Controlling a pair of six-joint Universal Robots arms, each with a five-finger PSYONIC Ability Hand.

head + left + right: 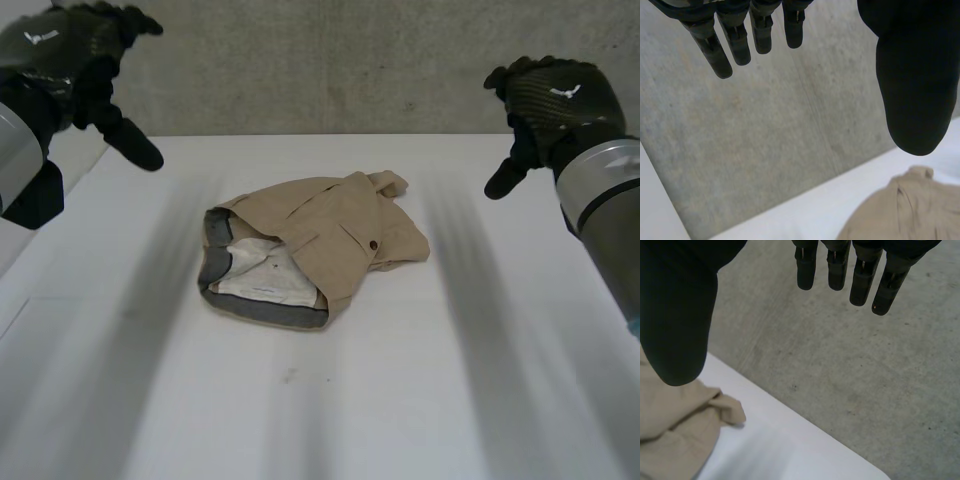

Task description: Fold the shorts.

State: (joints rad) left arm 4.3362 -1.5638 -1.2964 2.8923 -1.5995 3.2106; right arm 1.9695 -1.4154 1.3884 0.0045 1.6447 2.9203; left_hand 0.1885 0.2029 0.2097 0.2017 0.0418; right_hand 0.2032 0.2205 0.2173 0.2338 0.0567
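Observation:
Tan shorts (330,240) lie folded in a bundle in the middle of the white table (330,400), the grey waistband and white pocket lining facing the near left. My left hand (75,55) hovers high at the far left, open, its fingers (735,40) straight and holding nothing. My right hand (545,100) hovers at the far right, open too, with fingers (860,275) straight. A part of the shorts (905,210) lies below the left thumb, and a crumpled corner (685,425) below the right thumb. Both hands are well clear of the cloth.
A grey concrete wall (330,60) stands behind the table's far edge. White tabletop runs on all sides of the shorts.

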